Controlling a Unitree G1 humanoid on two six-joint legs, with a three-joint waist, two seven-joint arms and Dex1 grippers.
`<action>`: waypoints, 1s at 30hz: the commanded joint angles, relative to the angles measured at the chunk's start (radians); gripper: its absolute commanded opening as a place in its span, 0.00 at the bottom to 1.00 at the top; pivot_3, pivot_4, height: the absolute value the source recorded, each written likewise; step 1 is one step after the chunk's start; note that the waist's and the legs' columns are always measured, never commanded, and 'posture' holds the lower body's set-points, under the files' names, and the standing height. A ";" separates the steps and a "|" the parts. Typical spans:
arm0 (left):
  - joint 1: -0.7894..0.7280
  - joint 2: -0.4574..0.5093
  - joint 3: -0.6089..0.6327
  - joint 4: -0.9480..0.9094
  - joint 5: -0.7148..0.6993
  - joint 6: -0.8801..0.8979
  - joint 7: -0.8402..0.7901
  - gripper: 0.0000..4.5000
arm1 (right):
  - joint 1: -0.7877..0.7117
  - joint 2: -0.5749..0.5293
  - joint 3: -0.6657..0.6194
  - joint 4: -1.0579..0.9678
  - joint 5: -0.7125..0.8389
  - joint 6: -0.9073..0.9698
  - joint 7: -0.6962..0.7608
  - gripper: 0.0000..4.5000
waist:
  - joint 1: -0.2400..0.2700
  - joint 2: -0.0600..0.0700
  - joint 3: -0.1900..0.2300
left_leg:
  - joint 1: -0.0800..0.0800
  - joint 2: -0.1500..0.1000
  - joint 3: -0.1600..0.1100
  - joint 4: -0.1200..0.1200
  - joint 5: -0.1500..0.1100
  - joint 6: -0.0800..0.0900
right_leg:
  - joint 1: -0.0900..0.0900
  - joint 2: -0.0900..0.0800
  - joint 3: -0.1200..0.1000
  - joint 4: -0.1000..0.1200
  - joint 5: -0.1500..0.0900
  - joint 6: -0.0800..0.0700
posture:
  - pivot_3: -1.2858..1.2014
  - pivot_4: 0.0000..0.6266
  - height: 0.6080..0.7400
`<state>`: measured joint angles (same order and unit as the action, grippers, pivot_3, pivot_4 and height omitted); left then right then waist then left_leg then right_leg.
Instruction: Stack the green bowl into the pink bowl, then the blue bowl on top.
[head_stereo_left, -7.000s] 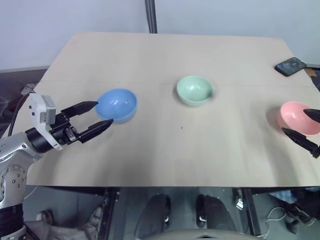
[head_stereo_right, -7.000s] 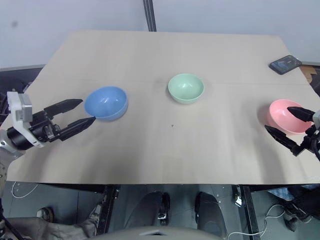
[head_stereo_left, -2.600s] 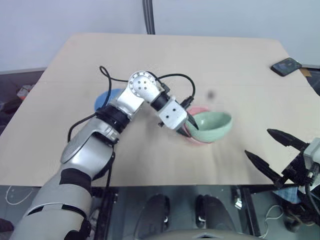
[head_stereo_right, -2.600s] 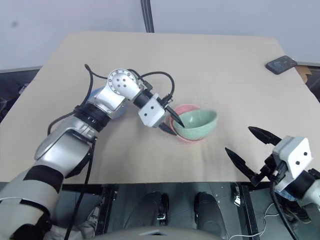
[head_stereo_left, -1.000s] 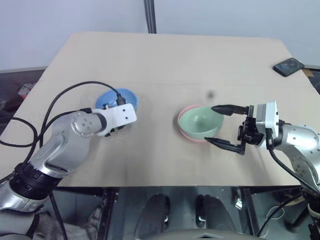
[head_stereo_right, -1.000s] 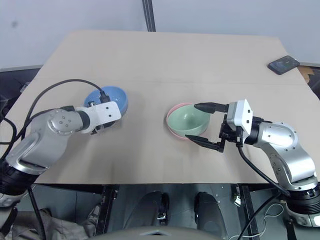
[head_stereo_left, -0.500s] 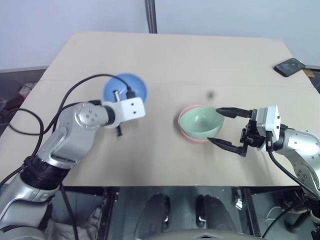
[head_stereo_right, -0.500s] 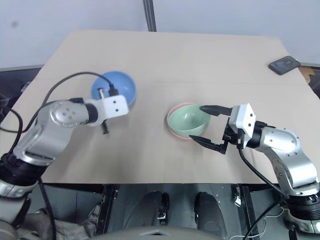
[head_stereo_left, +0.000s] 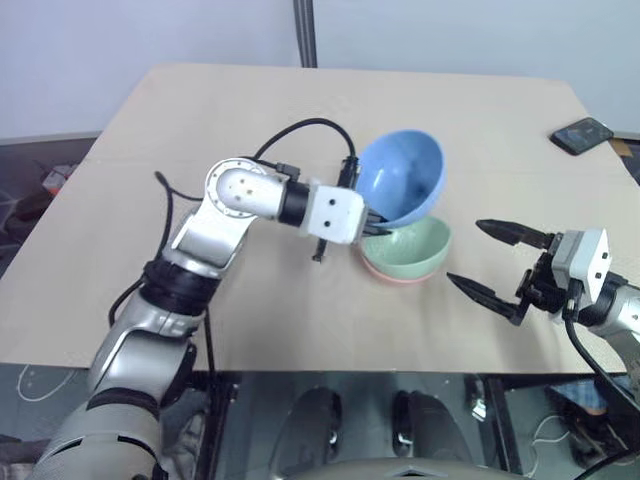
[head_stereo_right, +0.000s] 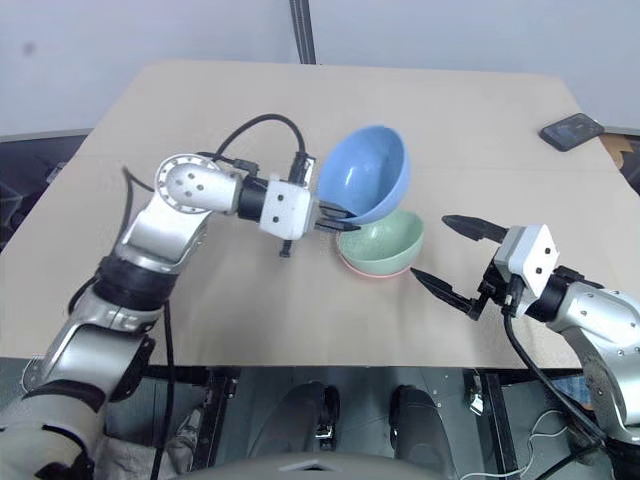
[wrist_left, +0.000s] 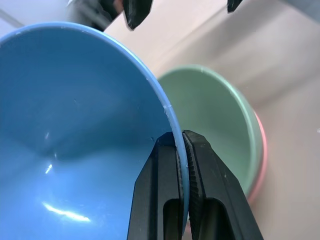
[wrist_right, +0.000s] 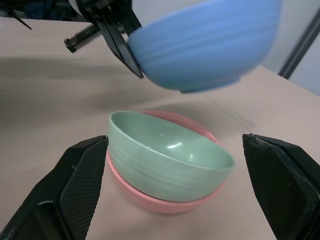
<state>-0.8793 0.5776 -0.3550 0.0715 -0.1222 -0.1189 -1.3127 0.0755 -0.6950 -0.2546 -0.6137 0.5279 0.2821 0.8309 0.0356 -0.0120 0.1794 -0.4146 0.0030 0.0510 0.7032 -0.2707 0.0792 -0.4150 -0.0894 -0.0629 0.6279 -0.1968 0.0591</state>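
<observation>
Left wrist view, pink bowl (wrist_left: 261, 165) mostly hidden

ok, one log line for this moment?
left end effector: shut on blue bowl rim, above stack | green bowl: in pink bowl | right end effector: open, empty

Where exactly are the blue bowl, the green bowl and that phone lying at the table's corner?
blue bowl (head_stereo_left: 400, 178): left eye view, on its inner wall.
green bowl (wrist_right: 165, 160): right wrist view, on its outer side wall.
phone (head_stereo_left: 581, 134): left eye view, on the middle of its dark screen.
</observation>
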 joint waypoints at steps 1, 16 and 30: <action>-0.043 -0.023 -0.003 0.046 -0.041 -0.021 -0.085 0.33 | 0.024 -0.008 -0.043 -0.076 0.018 0.015 -0.036 1.00 | -0.002 0.000 0.000 | 0.000 0.000 0.000 0.000 0.000 0.000 | 0.000 0.000 0.000 0.000 0.000 0.000 | 0.52 0.24 1.00; 0.340 0.070 0.359 -0.302 -0.304 0.492 0.221 0.94 | -0.089 -0.053 0.041 0.079 0.012 0.127 -0.038 1.00 | -0.023 0.000 0.000 | 0.000 0.001 -0.001 0.000 0.000 0.001 | 0.000 0.000 0.001 0.000 0.000 0.000 | 0.52 0.24 1.00; 0.960 0.182 0.827 -0.619 -0.405 0.582 0.378 0.99 | 0.032 -0.224 -0.227 0.256 0.072 0.096 0.218 1.00 | -0.011 0.001 0.000 | 0.000 0.001 -0.003 -0.001 -0.001 -0.001 | 0.001 -0.009 -0.001 -0.001 -0.002 -0.005 | 0.52 0.24 1.00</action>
<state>0.0728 0.7417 0.4199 -0.5025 -0.4873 0.4524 -0.9375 0.1072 -0.8990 -0.4181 -0.3477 0.5667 0.3833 1.0187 0.0241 -0.0108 0.1789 -0.4138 0.0042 0.0480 0.7026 -0.2729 0.0790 -0.4143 -0.0986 -0.0644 0.6267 -0.1992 0.0546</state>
